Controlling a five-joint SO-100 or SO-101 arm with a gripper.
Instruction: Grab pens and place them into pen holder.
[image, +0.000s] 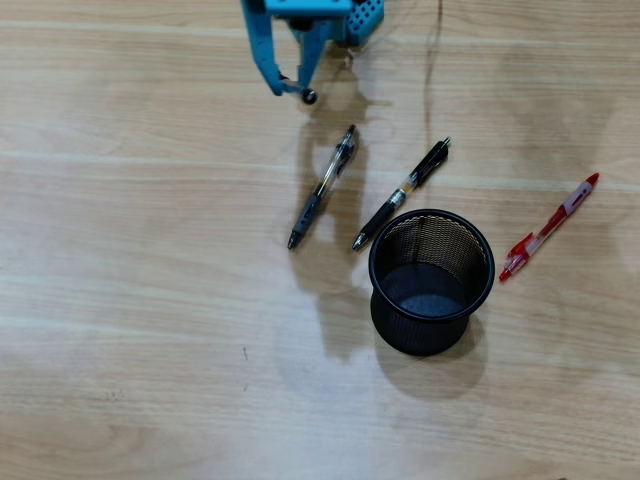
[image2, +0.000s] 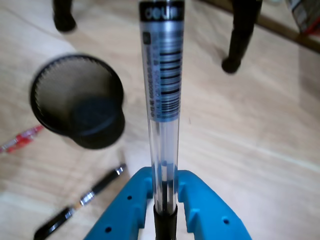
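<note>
Between our blue end effector (image2: 165, 200) fingers a clear pen (image2: 163, 115) sits clamped, its long axis running up toward the camera in the wrist view, the printed end nearest to it. The pen holder (image2: 75, 100) stands on the desk (image2: 250, 150) ahead and to the left in that view, mouth open, so we judge a leftward swing comes next.

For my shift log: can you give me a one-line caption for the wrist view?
Blue claw shut on a clear pen, with the black mesh pen holder on the table.
</note>
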